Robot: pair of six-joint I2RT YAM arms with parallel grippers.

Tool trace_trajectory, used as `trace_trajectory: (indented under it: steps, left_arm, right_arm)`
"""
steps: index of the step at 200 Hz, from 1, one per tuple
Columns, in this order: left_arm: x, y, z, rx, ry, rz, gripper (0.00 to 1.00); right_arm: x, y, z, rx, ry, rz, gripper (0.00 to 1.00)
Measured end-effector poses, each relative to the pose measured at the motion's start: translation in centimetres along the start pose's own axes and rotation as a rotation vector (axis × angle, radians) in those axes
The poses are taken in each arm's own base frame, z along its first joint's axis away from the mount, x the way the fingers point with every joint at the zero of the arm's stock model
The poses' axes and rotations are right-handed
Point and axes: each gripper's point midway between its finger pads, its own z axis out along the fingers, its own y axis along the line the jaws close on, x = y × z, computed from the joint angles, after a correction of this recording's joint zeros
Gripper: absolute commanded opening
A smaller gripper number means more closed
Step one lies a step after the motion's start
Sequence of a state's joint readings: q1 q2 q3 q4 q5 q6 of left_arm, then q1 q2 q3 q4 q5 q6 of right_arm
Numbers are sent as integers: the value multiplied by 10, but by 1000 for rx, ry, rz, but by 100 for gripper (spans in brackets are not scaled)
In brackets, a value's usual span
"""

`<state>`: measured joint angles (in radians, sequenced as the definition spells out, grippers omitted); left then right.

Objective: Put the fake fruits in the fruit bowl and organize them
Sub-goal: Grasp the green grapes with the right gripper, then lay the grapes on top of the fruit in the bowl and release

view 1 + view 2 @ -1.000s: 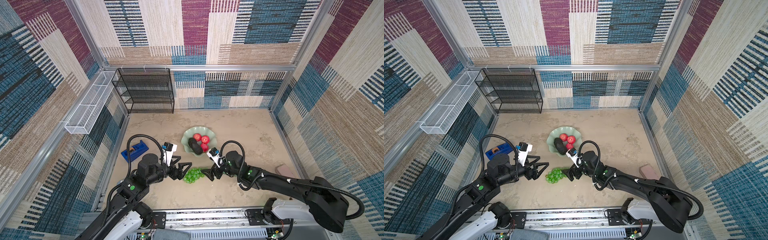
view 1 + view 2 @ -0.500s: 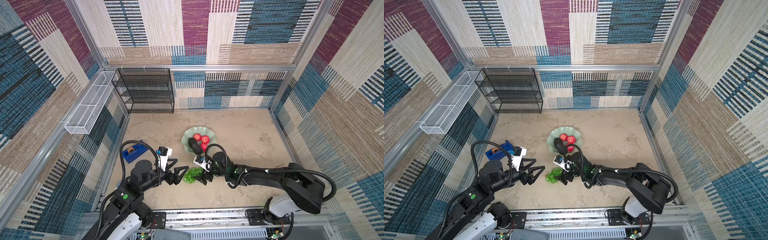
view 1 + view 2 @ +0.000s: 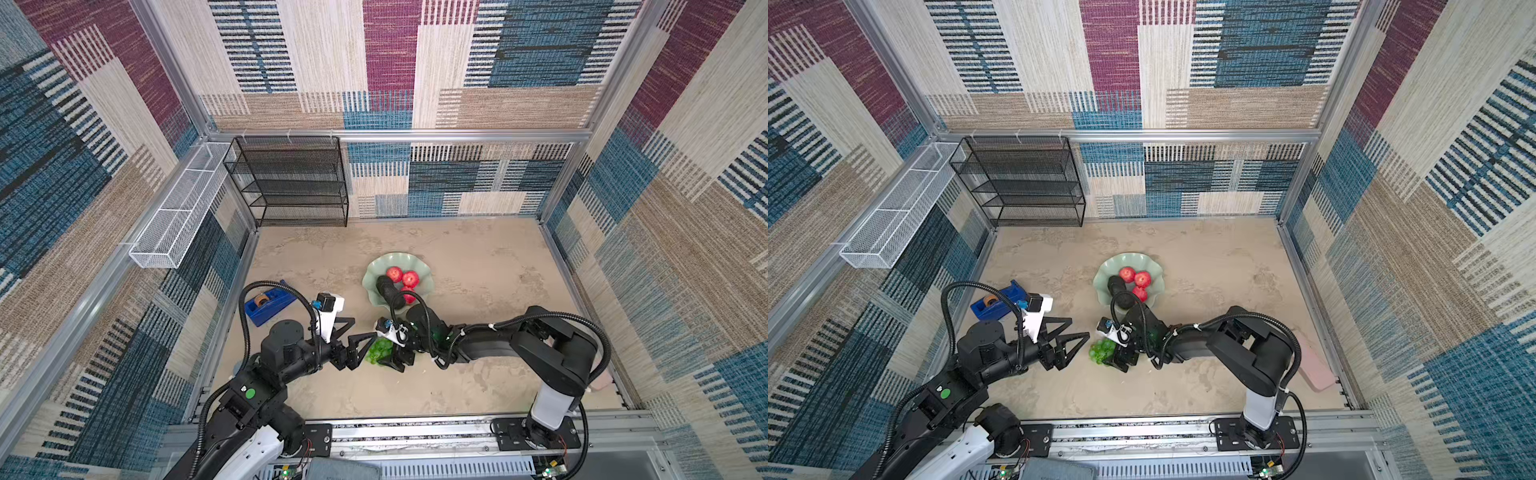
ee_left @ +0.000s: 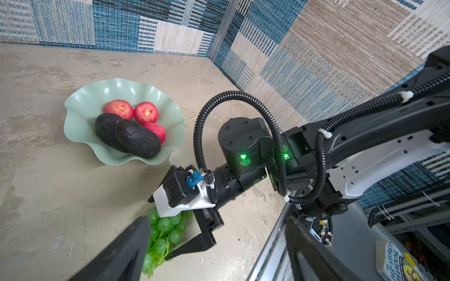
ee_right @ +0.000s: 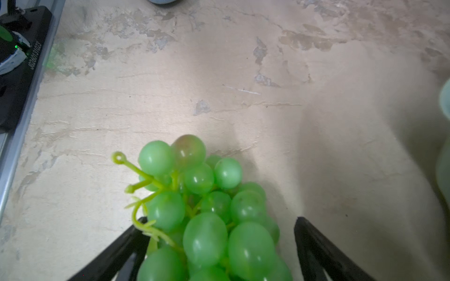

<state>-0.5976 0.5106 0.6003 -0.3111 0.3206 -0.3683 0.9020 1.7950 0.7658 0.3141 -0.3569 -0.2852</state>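
Straddling the grapes [image 5: 207, 233] on the table [image 3: 478, 374] near the fruit bowl [image 3: 374, 270], the right gripper [image 5: 220, 220] is seen unclosed, a gap shown on 1 side. The left gripper [image 3: 365, 326] is held spread and empty alongside. 3 apples [image 4: 143, 113] and 2 avocados [image 4: 137, 138] are seated in the bowl.

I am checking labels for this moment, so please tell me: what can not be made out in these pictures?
Grapes: in both top views, partly covered by the right wrist camera.
Right end effector: in the right wrist view, the bottom edge cuts its fingers; a grip cannot be confirmed.
Third apple: left wrist view, half hidden behind an avocado.
Fruit bowl: right wrist view, a blurred sliver at the edge.
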Motion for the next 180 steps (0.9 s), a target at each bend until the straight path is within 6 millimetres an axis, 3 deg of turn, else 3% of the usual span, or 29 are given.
trace_trajectory:
  steps: [52, 89, 143, 159, 180]
  left_arm:
    - [0, 1, 0, -4, -1, 1, 90]
    - [-2, 0, 0, -2, -4, 2, 90]
    - [-5, -2, -4, 3, -19, 8, 90]
    - [-5, -3, -4, 4, -22, 9, 90]
    - [-7, -4, -6, 7, -29, 12, 90]
  right_arm:
    - [-2, -1, 2, 0, -11, 39, 42]
    - [-20, -7, -10, 44, -68, 75, 36]
    - [-88, -20, -51, 105, -250, 85, 35]
    - [-115, -38, -68, 151, -307, 106, 36]
    - [-136, -69, -88, 235, -344, 145, 37]
